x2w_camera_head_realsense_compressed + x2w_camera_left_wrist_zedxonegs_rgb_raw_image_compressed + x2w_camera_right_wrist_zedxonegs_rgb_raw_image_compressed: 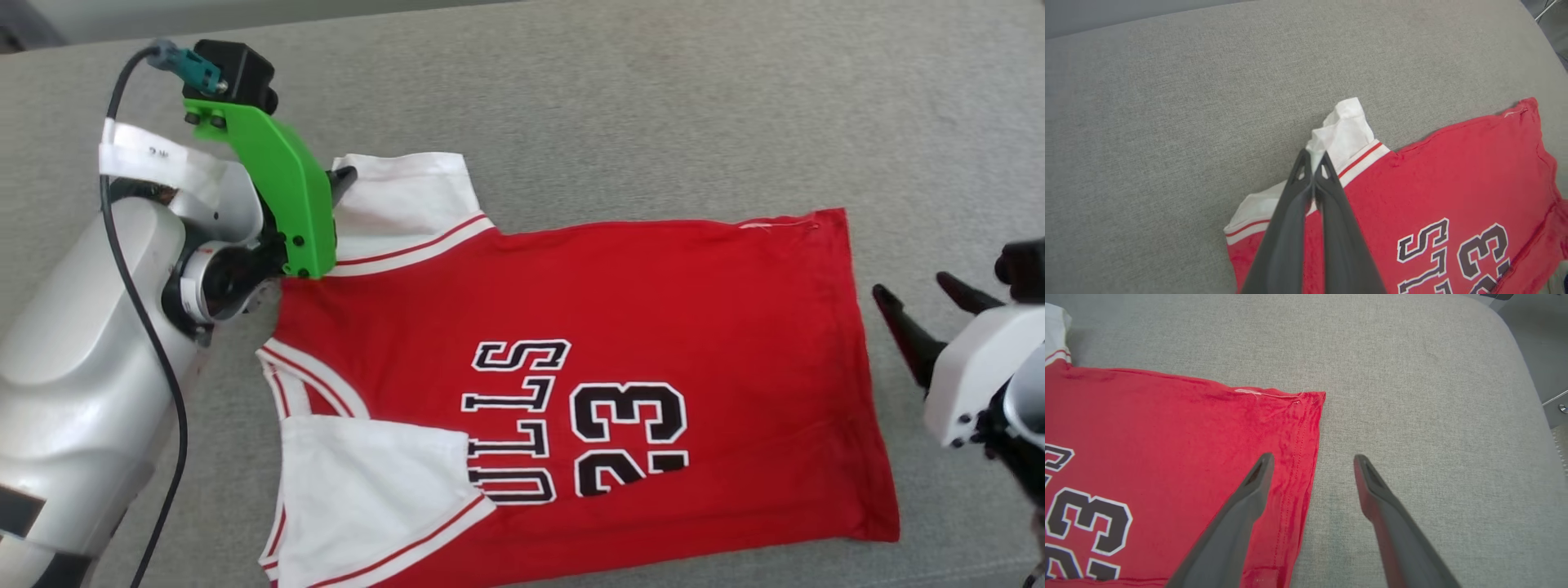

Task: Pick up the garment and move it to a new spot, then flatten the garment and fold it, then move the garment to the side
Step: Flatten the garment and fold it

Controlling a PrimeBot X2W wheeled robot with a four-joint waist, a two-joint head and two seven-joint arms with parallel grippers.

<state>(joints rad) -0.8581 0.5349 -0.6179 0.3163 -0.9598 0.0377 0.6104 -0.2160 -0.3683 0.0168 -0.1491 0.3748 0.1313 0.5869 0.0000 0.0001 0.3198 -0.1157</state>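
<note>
The garment [620, 327], a red jersey T-shirt with white sleeves and black "BULLS 23" print, lies spread flat on the grey cushion, collar toward my left. My left gripper [343, 178] is shut on the far white sleeve [400, 200]; in the left wrist view its fingers [1312, 157] pinch a raised fold of that sleeve [1345, 126]. My right gripper [918, 298] hovers open beside the hem at the right. In the right wrist view its fingers [1310, 461] straddle the hem edge [1306, 449], one over red cloth, one over cushion.
The grey fabric cushion [653, 106] stretches wide beyond the shirt. Its right edge [1531, 375] drops off near my right gripper. The near white sleeve [367, 490] lies folded over the shirt front. A black cable [155, 343] runs along my left arm.
</note>
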